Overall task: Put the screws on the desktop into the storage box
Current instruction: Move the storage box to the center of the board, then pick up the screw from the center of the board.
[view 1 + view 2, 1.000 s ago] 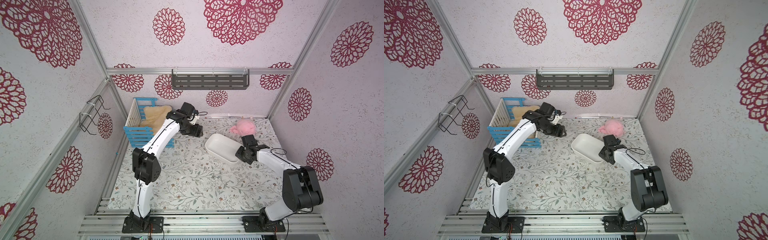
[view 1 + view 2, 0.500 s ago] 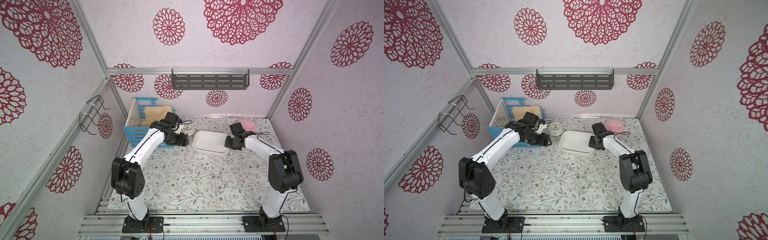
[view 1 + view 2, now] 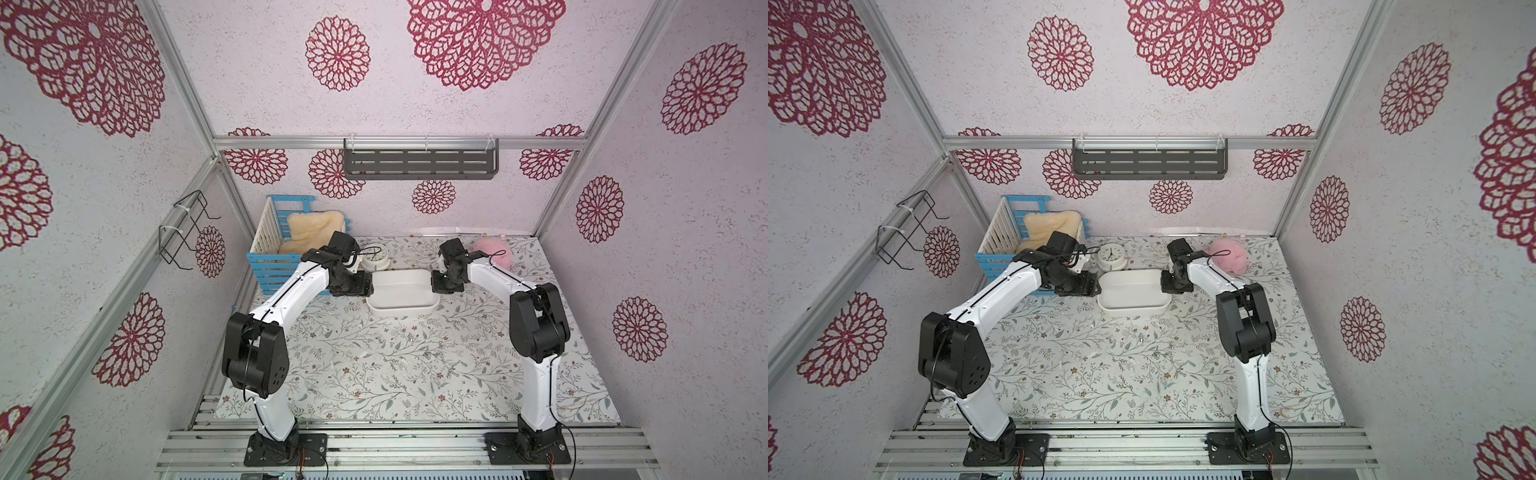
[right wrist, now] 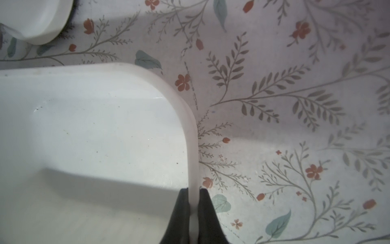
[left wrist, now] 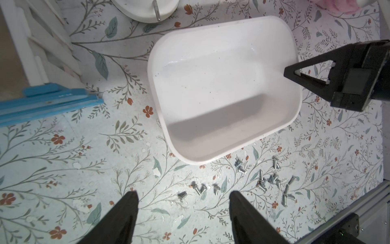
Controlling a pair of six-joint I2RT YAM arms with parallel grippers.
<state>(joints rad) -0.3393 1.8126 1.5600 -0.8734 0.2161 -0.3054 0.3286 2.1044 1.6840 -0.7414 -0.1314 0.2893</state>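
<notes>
White storage box (image 5: 211,74) empty; silver screws (image 5: 263,181) scattered on floral desktop (image 5: 84,169) near its long side.

No writing or label is legible anywhere; the round clock (image 3: 1111,254) dial perhaps carries numerals, too small to read.

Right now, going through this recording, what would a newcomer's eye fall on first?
The white storage box sits empty toward the back of the desktop, one end wall pinched by the right pincer, while the left pincer hangs open near its other end. Small silver screws lie scattered on the leafy print in front of it, none in the box. Behind stand a blue-and-white crate, a round clock and a pink plush.
</notes>
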